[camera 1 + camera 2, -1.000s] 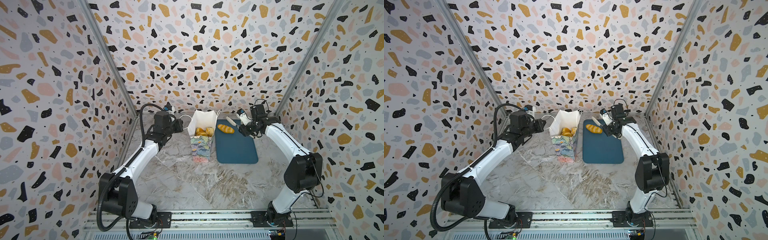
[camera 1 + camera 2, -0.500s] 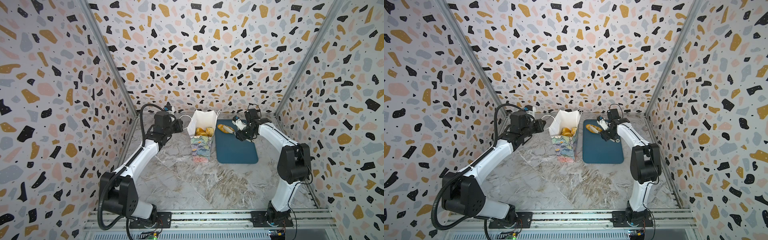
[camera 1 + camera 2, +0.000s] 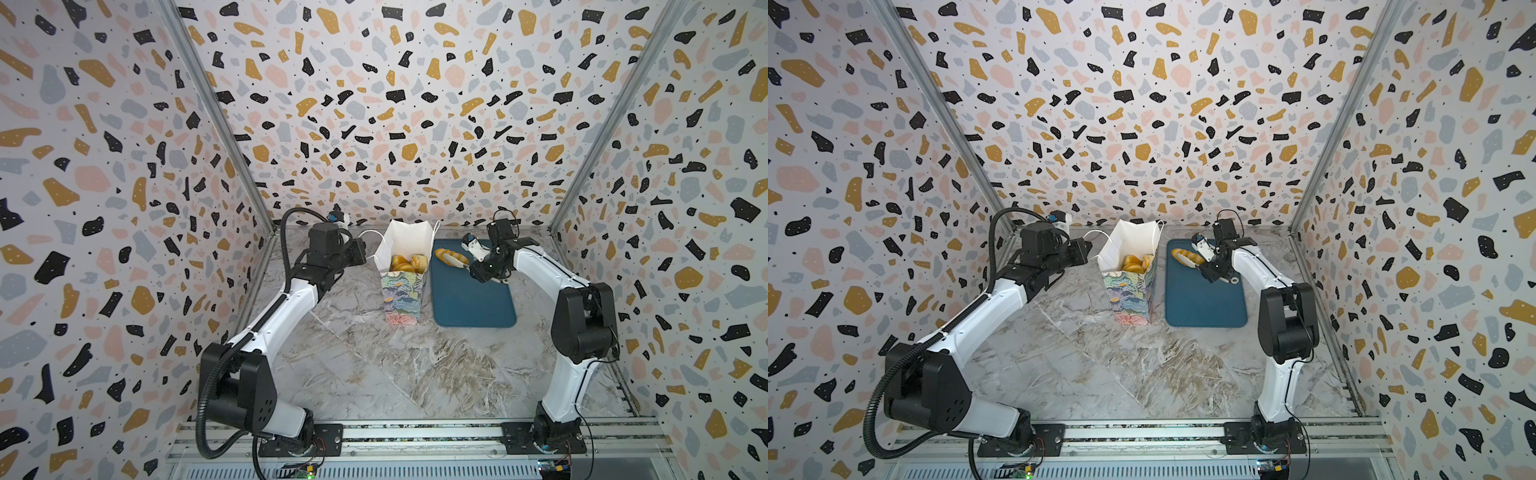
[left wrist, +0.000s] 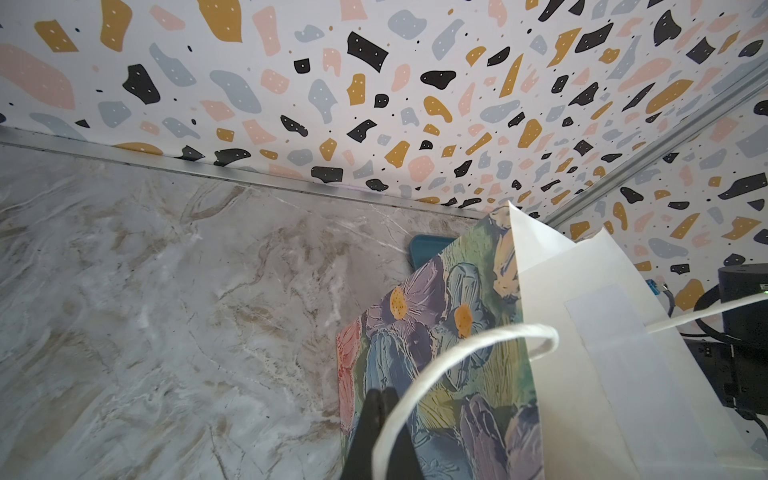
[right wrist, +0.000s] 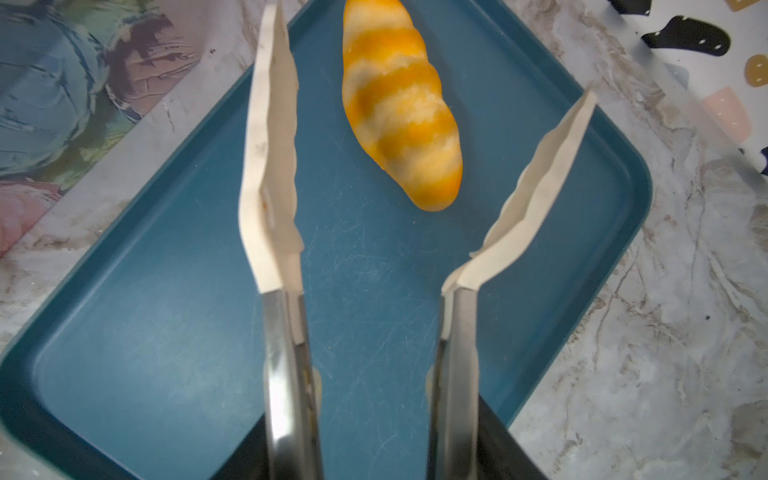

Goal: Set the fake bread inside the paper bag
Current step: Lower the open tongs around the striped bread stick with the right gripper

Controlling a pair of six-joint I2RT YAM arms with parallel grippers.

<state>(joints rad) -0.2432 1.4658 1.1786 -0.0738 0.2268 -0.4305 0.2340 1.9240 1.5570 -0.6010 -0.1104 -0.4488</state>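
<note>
White arms [image 3: 291, 307], black joints [image 3: 582, 324], corrugated cable [image 3: 200, 415].

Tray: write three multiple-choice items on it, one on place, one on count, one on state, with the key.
1. The loaf lies: A on the tray; B lifted in the air; C half off the tray.
2. Loaves on the tray: A one; B two; C three.
3. The tongs are: A shut on the loaf; B open, clear of the loaf; C lying flat on the tray.

A: it rests on the teal surface.
A: no other bread shows there.
B: both tips stand apart, with gaps beside the loaf.
</note>
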